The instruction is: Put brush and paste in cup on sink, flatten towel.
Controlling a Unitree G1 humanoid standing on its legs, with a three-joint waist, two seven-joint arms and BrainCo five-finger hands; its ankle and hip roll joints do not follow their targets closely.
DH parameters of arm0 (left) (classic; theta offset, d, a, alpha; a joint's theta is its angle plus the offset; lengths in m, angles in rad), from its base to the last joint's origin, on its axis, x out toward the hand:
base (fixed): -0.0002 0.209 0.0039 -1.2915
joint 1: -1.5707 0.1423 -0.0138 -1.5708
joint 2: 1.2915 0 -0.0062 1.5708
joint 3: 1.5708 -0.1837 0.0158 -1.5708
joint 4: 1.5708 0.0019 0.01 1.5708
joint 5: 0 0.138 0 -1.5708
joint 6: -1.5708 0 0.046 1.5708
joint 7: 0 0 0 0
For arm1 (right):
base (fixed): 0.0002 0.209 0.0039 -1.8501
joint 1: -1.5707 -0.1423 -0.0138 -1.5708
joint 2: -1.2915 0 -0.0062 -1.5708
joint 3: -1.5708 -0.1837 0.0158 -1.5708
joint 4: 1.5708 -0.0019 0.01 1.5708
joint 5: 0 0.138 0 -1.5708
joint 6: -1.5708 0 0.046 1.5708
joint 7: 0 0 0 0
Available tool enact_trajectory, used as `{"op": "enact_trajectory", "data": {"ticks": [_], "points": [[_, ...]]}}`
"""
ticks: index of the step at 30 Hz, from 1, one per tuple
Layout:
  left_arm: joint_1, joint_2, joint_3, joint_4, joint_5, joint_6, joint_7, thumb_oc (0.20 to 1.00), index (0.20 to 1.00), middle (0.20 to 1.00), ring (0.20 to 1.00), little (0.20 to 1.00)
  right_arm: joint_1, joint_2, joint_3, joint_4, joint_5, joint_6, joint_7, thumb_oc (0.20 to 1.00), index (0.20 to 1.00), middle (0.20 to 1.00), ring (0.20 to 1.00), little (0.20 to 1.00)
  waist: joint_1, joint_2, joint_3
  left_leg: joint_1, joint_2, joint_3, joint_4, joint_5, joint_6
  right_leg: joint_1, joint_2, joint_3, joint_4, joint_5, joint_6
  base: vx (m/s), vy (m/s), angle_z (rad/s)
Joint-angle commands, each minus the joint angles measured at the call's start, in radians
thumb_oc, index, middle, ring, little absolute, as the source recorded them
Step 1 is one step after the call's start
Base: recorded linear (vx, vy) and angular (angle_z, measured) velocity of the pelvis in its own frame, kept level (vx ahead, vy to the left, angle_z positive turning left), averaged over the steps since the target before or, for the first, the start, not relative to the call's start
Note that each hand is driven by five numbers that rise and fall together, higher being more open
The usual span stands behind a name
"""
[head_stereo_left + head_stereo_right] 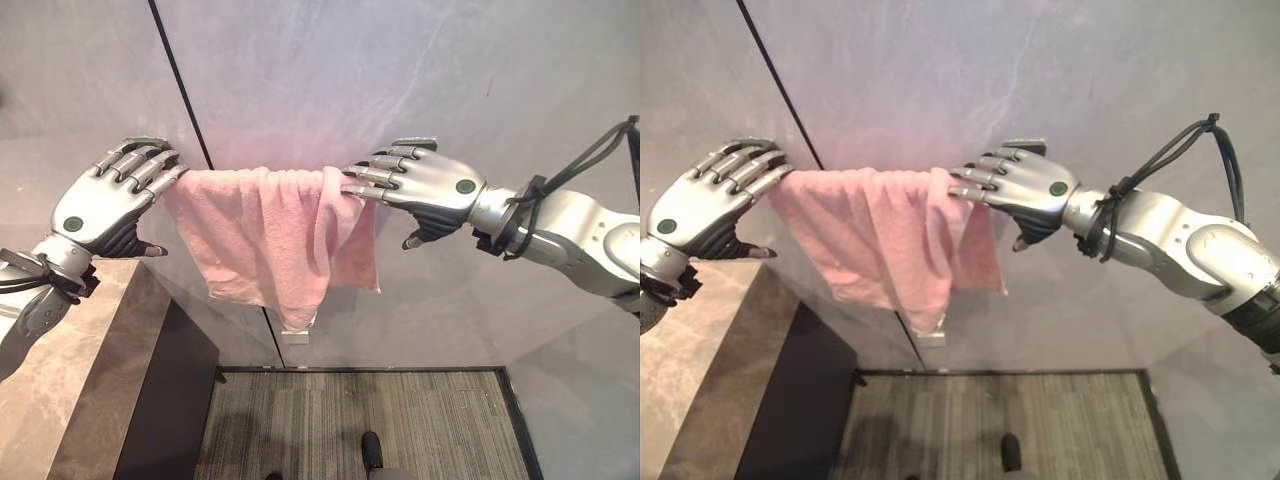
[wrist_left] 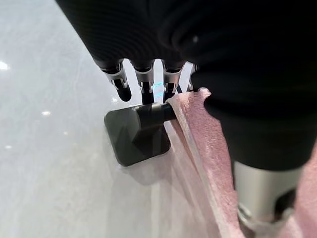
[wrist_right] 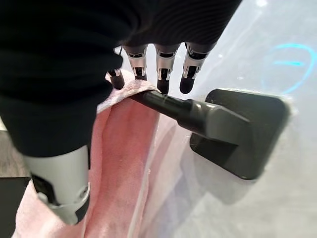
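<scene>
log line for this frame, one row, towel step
step: flatten towel | pink towel: bunched on dark wall bar | left hand: open, at towel's left end | right hand: open, fingertips on right end

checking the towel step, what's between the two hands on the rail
The pink towel, draped over the dark rail and bunched unevenly, spans the stretch between the left hand and right hand in the eye views.

Setting: bathroom. Evidence: pink towel (image 1: 270,235) draped over black rail (image 3: 168,105) on dark wall bracket (image 3: 242,134); grey marble-look wall panels (image 1: 400,70) with dark seam; stone-look counter (image 1: 75,390) at left; striped grey floor (image 1: 360,420) below.
</scene>
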Motion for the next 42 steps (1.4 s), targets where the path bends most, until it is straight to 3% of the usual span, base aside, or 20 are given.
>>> {"op": "enact_trajectory", "data": {"ticks": [1, 13, 25, 42], "points": [[0.081, 0.065, -0.056, 0.009, 0.075, -0.02, -0.071, 1.0, 1.0, 1.0, 1.0, 1.0, 0.052, -0.066, 0.051, -0.017, -0.018, -0.017, 0.053, 1.0, 1.0, 1.0, 1.0, 1.0, -0.025, -0.032, -0.021, -0.021, 0.054, -0.007, 0.003, 0.036, -0.042, 0.045, -0.128, 0.021, 0.002, -0.04, 0.113, 0.0, 0.0, 0.0], [0.205, 0.063, 0.061, 0.066, 0.091, -0.001, -0.079, 1.0, 1.0, 1.0, 1.0, 1.0, 0.186, -0.093, -0.07, 0.008, -0.018, -0.011, 0.054, 1.0, 1.0, 1.0, 1.0, 1.0, -0.024, -0.022, -0.027, -0.018, 0.056, -0.008, 0.003, 0.036, -0.042, 0.049, -0.126, 0.017, 0.002, -0.042, 0.11, 0.0, 0.0, 0.0], [0.301, 0.019, 0.179, 0.051, 0.071, 0.024, -0.099, 1.0, 1.0, 1.0, 1.0, 1.0, 0.274, -0.042, -0.152, 0.014, -0.016, 0.0, 0.076, 1.0, 1.0, 1.0, 1.0, 1.0, -0.004, -0.028, -0.026, -0.022, 0.056, -0.018, 0.003, 0.039, -0.04, 0.052, -0.124, 0.008, 0.002, -0.044, 0.106, 0.0, -0.001, 0.0], [0.249, -0.041, 0.126, 0.013, 0.036, 0.026, -0.107, 1.0, 1.0, 1.0, 1.0, 1.0, 0.33, 0.01, -0.223, 0.068, -0.031, 0.037, 0.055, 1.0, 1.0, 1.0, 1.0, 1.0, -0.004, -0.032, -0.031, -0.026, 0.055, -0.024, 0.003, 0.038, -0.037, 0.054, -0.124, 0.003, 0.002, -0.041, 0.104, 0.0, -0.001, 0.01]]}}
